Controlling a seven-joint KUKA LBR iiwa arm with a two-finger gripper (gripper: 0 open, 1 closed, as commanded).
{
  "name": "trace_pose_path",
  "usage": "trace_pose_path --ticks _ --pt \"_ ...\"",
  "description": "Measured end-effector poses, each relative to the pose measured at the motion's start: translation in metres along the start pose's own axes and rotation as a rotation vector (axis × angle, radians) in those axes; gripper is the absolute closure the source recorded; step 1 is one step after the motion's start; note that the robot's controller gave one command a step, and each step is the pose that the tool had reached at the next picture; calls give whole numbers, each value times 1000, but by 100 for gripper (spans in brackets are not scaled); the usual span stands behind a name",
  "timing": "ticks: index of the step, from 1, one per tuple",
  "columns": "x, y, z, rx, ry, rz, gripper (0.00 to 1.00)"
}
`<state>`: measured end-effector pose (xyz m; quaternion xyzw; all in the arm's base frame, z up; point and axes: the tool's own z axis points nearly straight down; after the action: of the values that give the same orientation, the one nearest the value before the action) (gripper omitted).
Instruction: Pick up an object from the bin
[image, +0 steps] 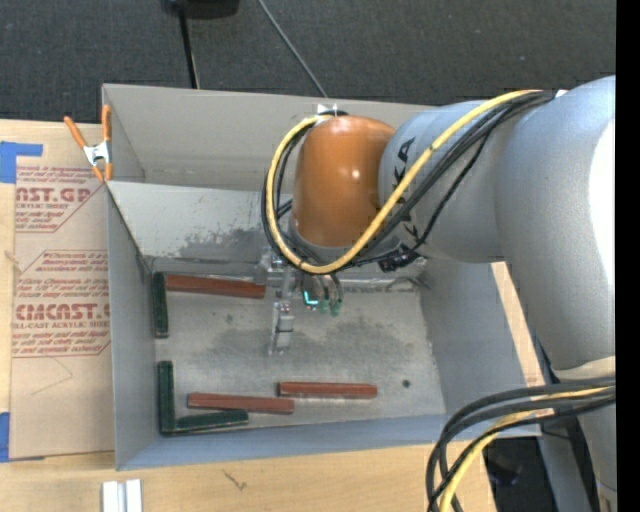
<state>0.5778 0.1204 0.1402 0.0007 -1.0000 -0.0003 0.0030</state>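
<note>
No pick yet, as far as I can judge. My tool (283, 330) hangs over bare floor in the middle of the grey metal bin (130, 250), with nothing visible in it. Clenched or released, can't tell. The closest candidate is the long red-brown flat stick (215, 287), just far-left of the tool. A second red-brown stick (328, 390) lies nearer, and a dark green stick (159, 304) sits by the left wall. Grasp and lift are still to do.

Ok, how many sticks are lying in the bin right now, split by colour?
Red-brown sticks: 3
Dark green sticks: 3
Total: 6
Anything lying under the arm is hidden and not counted.
</note>
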Motion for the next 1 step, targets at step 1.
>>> trace_pose_path --ticks 1 --pt "-2 0 -5 -1 -7 1 0"
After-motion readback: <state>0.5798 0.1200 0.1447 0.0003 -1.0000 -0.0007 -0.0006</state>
